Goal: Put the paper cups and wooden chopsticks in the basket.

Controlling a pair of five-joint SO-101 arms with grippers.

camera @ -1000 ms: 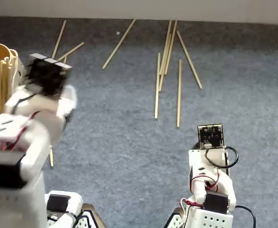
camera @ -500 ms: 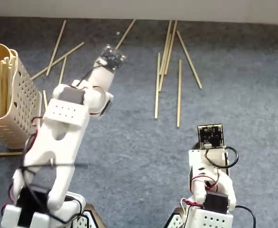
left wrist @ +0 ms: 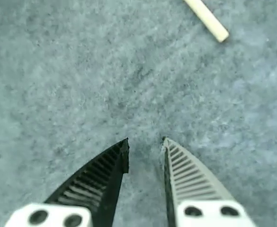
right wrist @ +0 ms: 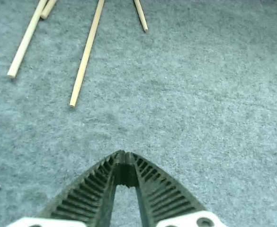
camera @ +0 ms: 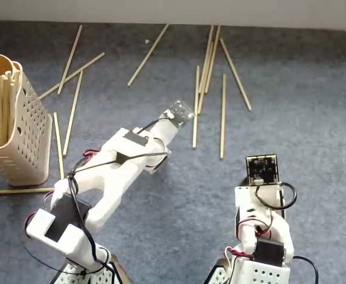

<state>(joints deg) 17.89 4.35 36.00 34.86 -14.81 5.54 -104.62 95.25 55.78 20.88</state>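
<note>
- Chopsticks (camera: 223,112), thin wooden sticks, lie scattered on fuzzy grey carpet (camera: 314,118); others stand in the perforated basket (camera: 31,130).
- My left gripper (left wrist: 145,142), ribbed jaws slightly apart, is empty.
- My right gripper (right wrist: 124,153): closed, empty.

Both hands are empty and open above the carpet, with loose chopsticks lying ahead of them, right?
Not quite. The left hand is open and empty, but the right hand is shut, tips together on nothing, as the right wrist view shows. Loose chopsticks do lie ahead on the carpet.
</note>
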